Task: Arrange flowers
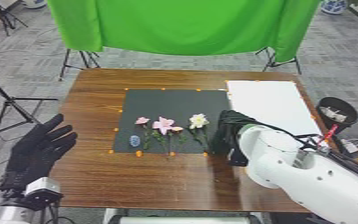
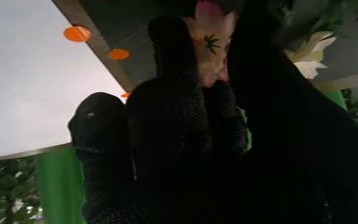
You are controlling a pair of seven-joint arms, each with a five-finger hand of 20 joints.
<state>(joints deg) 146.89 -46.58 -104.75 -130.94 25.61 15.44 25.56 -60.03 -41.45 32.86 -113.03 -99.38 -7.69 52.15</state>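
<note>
Placing the pink-tipped flower (image 2: 213, 56) well is probably depending on a gentle, straight release, as the right hand (image 1: 232, 127), thumb and fingers closed about it, is sitting between three and four o'clock from the white flower (image 1: 198, 120) on the dark mat (image 1: 171, 102).

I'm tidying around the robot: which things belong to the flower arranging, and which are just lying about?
Belong to the job:
- pink flowers with green stems
- cream-white flower
- black rectangular mat beneath them
- probably the white rectangular sheet and blue oval piece

Apparently just about:
- round black bin
- green cloth backdrop
</note>
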